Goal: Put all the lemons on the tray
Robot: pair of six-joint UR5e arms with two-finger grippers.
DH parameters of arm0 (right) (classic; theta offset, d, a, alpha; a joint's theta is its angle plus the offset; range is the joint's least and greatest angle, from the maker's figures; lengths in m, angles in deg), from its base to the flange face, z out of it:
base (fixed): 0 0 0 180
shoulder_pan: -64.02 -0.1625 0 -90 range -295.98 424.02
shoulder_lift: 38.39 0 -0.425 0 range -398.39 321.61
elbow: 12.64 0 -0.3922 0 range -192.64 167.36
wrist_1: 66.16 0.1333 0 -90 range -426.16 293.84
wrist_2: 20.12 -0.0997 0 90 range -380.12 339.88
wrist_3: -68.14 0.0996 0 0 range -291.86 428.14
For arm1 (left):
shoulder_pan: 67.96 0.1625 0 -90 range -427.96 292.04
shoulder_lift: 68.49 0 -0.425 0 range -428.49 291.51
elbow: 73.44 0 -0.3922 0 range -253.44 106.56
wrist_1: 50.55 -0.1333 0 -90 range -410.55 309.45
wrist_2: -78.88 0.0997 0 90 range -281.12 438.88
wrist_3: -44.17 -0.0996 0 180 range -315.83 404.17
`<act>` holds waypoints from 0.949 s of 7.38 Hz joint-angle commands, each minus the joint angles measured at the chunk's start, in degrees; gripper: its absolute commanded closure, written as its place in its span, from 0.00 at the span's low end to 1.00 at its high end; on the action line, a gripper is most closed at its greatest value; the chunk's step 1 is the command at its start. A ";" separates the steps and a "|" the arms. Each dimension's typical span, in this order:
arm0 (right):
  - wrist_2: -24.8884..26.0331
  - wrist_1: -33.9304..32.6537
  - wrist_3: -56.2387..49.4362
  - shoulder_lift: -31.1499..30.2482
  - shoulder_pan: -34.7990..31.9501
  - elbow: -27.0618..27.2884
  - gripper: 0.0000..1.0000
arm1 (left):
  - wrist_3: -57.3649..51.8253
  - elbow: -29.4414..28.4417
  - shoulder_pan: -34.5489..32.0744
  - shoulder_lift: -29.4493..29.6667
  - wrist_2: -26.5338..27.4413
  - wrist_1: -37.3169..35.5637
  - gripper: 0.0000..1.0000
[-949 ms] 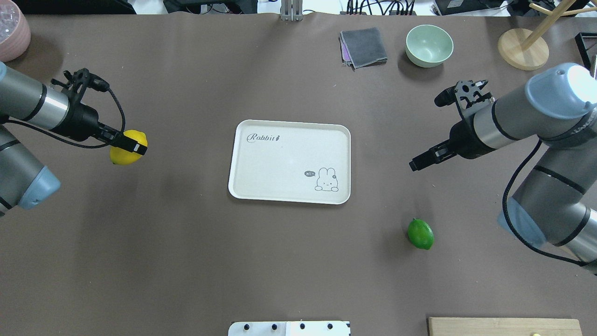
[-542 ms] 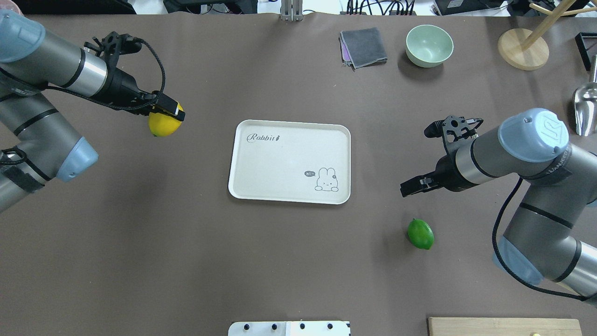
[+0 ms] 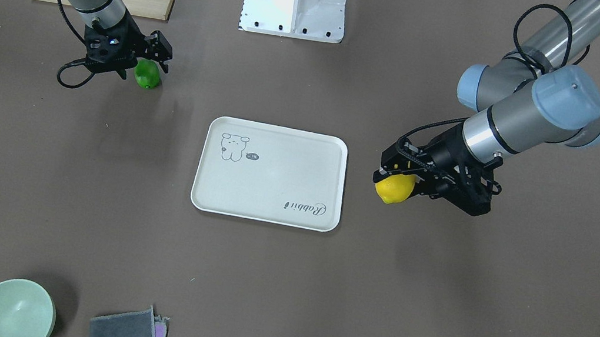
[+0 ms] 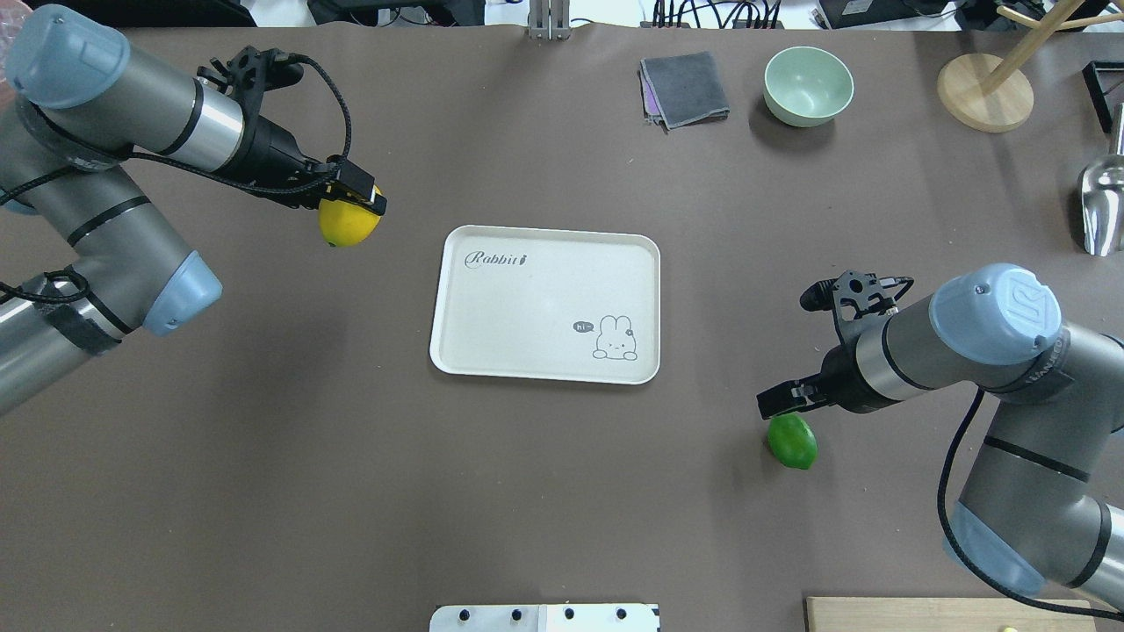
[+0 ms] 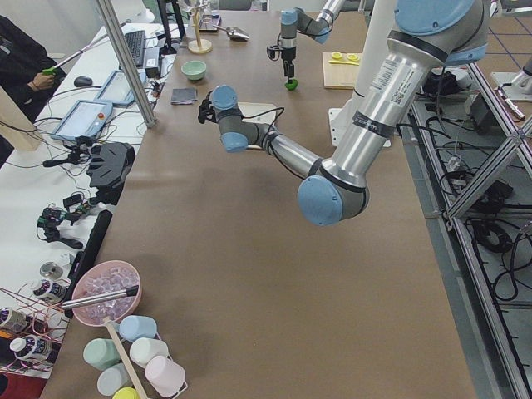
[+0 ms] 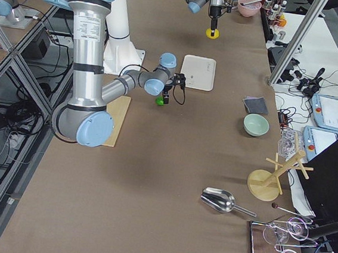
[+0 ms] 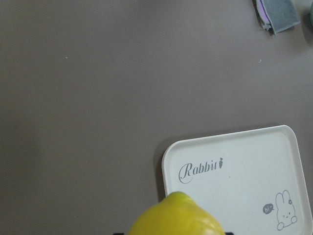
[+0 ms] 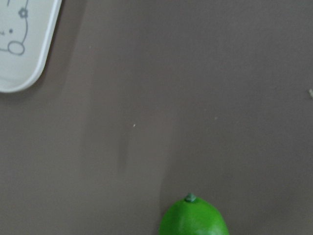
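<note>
The cream tray lies at the table's middle with nothing on it. My left gripper is shut on the yellow lemon and holds it in the air just left of the tray's far left corner. The front view shows this lemon beside the tray. The left wrist view shows it before the tray. The green lemon lies on the table, near-right of the tray. My right gripper hangs just above it and looks open. The right wrist view shows the green lemon directly below.
A green bowl and a folded grey cloth sit at the far side. A wooden stand and a metal scoop are at the far right. A bamboo board lies at the near right edge.
My left arm has carried the yellow lemon to the right and farther away, up to the tray's far left corner. My right gripper has moved nearer, to over the green lemon.
</note>
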 commanded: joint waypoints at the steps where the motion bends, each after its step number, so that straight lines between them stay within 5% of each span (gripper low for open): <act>1: 2.71 -0.07 0.66 -0.48 4.10 -0.34 0.00 | 0.13 -0.45 4.21 2.11 5.89 -1.01 1.00; 2: 2.79 -0.07 0.66 -1.00 4.11 -0.34 0.07 | 0.13 -0.53 4.92 2.21 6.34 -1.01 1.00; 3: 2.80 -0.07 0.66 -0.92 3.94 -0.25 0.29 | 0.13 -0.53 5.88 2.21 7.65 -1.01 1.00; 5: 2.62 0.02 0.66 -0.92 3.14 0.19 1.00 | 0.13 -0.53 6.33 2.38 8.11 -1.01 1.00; 7: 1.93 -0.07 0.75 -0.05 1.22 2.62 1.00 | 0.05 -0.62 6.77 2.38 8.20 -0.92 1.00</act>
